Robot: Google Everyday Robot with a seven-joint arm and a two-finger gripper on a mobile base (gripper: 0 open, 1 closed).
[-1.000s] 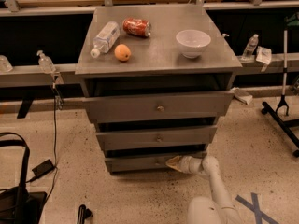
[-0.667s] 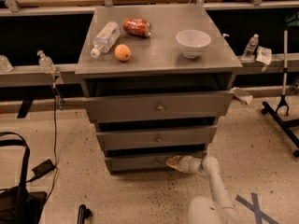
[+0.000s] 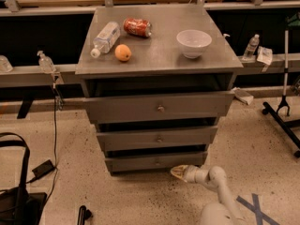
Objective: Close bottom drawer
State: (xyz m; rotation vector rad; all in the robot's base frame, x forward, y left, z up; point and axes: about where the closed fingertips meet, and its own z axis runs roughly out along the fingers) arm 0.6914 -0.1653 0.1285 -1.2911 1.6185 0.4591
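The bottom drawer [image 3: 140, 162] is the narrowest and lowest of three dark grey metal drawers, with a small round knob [image 3: 157, 161] at its centre. Its front stands a little forward of the cabinet body. My gripper [image 3: 177, 172] is at the end of the white arm [image 3: 212, 178], low near the floor, just in front of the drawer front's right part. The mid-width drawer [image 3: 157, 138] and the widest top drawer [image 3: 159, 108] sit above it, each sticking out somewhat.
On the cabinet top [image 3: 159, 55] lie a plastic bottle [image 3: 105, 38], a red can [image 3: 138, 26], an orange [image 3: 123, 53] and a white bowl [image 3: 193, 42]. A black bag [image 3: 16, 200] is on the floor at left. A stand's black legs [image 3: 281, 121] are at right.
The gripper sits slightly lower and away from the bottom drawer's front; the drawer looks unchanged.
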